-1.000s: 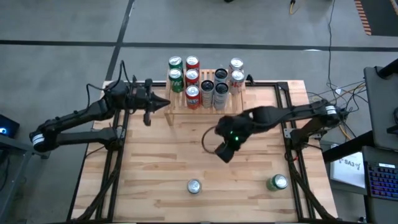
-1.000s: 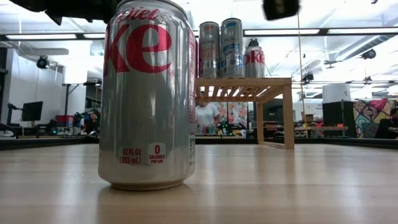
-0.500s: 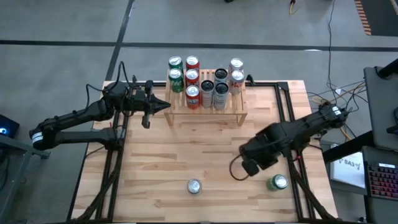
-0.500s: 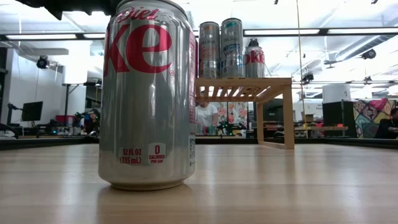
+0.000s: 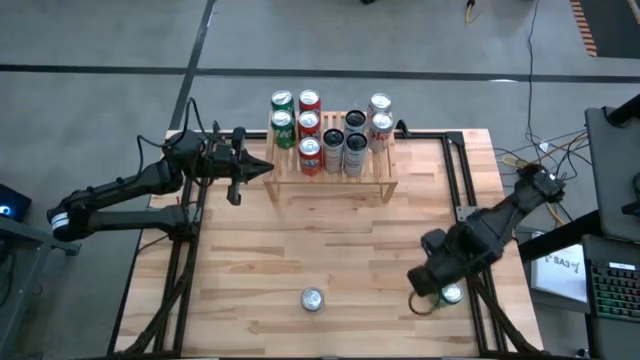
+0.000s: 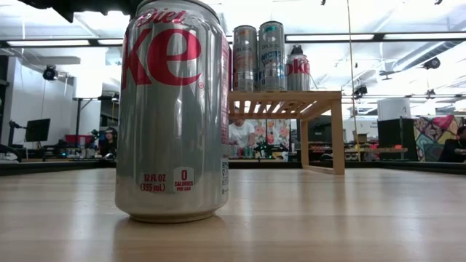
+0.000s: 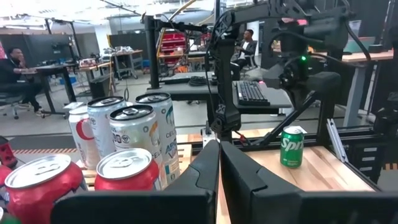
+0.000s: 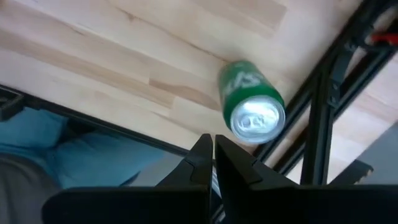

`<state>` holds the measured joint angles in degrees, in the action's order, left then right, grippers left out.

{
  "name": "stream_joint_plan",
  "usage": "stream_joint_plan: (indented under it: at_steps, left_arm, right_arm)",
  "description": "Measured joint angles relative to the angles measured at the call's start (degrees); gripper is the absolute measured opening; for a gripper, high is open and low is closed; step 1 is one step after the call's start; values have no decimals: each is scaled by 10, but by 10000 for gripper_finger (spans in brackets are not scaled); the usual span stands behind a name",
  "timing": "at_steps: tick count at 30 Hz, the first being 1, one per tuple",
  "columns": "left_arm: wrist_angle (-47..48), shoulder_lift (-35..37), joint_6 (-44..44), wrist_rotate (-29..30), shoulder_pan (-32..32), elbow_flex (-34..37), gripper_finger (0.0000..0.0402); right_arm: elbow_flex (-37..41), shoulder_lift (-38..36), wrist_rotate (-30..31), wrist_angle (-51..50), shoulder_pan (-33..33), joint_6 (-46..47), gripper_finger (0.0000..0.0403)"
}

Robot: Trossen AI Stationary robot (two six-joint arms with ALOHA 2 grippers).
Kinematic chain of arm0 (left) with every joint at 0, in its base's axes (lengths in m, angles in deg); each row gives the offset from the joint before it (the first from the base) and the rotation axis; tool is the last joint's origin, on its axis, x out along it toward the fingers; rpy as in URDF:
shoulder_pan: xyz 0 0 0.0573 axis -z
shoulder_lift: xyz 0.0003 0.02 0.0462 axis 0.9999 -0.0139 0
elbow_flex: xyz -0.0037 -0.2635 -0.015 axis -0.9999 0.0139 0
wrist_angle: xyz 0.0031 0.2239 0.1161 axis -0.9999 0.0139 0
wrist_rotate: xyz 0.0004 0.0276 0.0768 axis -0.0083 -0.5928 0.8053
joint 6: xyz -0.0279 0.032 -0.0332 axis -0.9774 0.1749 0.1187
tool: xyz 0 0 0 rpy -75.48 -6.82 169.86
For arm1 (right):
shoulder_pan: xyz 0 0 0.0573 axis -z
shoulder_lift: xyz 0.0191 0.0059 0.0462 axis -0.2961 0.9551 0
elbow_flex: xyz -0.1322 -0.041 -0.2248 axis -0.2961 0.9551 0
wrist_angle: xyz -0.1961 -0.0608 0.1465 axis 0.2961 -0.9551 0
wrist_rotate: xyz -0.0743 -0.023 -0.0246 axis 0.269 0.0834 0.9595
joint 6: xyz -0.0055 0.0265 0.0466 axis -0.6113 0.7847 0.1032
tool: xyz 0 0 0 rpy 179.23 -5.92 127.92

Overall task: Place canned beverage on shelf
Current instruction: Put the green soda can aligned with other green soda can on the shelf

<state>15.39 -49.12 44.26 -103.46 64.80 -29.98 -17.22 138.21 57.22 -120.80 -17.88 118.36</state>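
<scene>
The green can (image 5: 449,294) stands upright near the table's (image 5: 300,240) near right corner, with the right hand (image 5: 428,281) hovering just over it, fingers closed and empty. A silver can (image 5: 312,299) stands at near centre. The shelf (image 5: 335,180) at the far edge carries 10 cans. The left hand (image 5: 262,169), closed and empty, waits beside the shelf's left end.

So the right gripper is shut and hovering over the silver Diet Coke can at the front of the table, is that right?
Not quite. The right gripper is shut, but it hovers over the green Sprite can near the table's front right corner, as the high view shows. The silver Diet Coke can stands apart, farther left along the front.
</scene>
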Motion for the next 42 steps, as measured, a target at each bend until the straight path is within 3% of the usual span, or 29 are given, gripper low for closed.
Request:
stream_joint_plan:
  at_steps: [4,8,14,22,30,35,42]
  left_arm:
    - [-2,0,3,0,0,0,0]
    - [-20,0,4,0,0,0,0]
    - [-53,0,4,0,0,0,0]
    - [-56,0,1,0,0,0,0]
    - [-58,-1,-2,32,0,0,0]
    - [-67,-2,-2,37,0,0,0]
    - [-67,-2,5,37,0,0,0]
  right_arm:
    - [24,-8,16,23,-43,54,9]
    - [60,-36,74,67,-79,85,9]
    - [136,-101,87,70,-118,166,9]
    - [221,-174,102,123,-130,198,9]
    - [235,-175,111,138,-130,188,19]
    - [235,-158,77,169,-130,195,78]
    - [235,-129,-3,166,-130,232,218]
